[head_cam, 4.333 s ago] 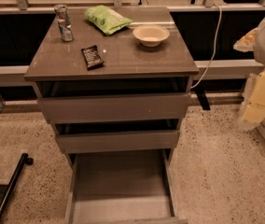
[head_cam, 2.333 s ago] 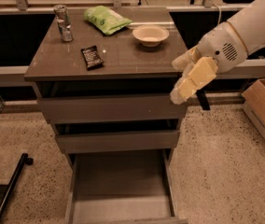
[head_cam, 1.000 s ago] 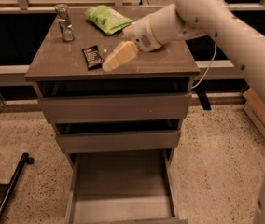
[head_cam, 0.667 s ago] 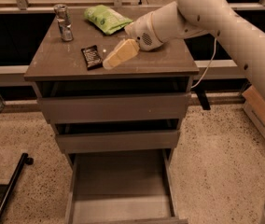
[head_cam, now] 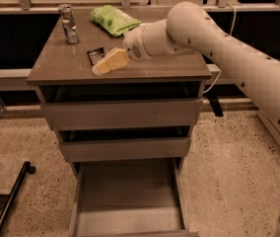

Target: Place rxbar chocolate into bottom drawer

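Tool [head_cam: 100,68] over rxbar chocolate [head_cam: 95,55], not touching.

One camera covers the scene. It sits above and in front of the grey-brown three-drawer cabinet [head_cam: 120,113] and faces down and forward onto it. It is near enough that the cabinet fills the middle of the frame. The flat brown worktop [head_cam: 150,69] lies in the upper third, seen from a steep angle. The pulled-out bottom drawer [head_cam: 130,216], with its plain grey floor, runs off the lower edge. Speckled beige flooring [head_cam: 228,172] shows on both sides. The thick white robot arm [head_cam: 238,58] enters from the right edge and reaches leftward. Its cream-coloured tool [head_cam: 105,65] is over the front left part of the worktop.
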Controlling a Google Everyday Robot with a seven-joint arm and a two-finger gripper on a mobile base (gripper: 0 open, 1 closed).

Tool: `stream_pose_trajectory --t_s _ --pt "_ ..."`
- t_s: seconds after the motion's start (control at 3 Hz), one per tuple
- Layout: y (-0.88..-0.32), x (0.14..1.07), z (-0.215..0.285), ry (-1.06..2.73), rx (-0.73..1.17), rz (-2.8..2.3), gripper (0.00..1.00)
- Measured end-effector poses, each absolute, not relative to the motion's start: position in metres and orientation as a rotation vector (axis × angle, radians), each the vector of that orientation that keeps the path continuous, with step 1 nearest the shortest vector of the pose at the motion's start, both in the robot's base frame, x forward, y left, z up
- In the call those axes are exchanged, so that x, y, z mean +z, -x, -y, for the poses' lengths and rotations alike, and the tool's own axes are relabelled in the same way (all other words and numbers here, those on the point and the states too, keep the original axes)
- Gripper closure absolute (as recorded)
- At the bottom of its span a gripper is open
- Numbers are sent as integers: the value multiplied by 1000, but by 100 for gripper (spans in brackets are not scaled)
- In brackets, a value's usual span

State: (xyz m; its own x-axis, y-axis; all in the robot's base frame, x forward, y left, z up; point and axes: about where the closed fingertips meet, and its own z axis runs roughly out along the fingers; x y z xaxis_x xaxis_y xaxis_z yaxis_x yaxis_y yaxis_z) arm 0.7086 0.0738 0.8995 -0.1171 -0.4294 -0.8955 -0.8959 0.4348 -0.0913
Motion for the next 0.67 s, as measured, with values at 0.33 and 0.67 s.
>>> stream_pose_trajectory --t_s 0.33,0.67 --pt "-741 885 -101 1114 590 -1674 0" --pt "-764 865 -124 1088 604 -1661 0"
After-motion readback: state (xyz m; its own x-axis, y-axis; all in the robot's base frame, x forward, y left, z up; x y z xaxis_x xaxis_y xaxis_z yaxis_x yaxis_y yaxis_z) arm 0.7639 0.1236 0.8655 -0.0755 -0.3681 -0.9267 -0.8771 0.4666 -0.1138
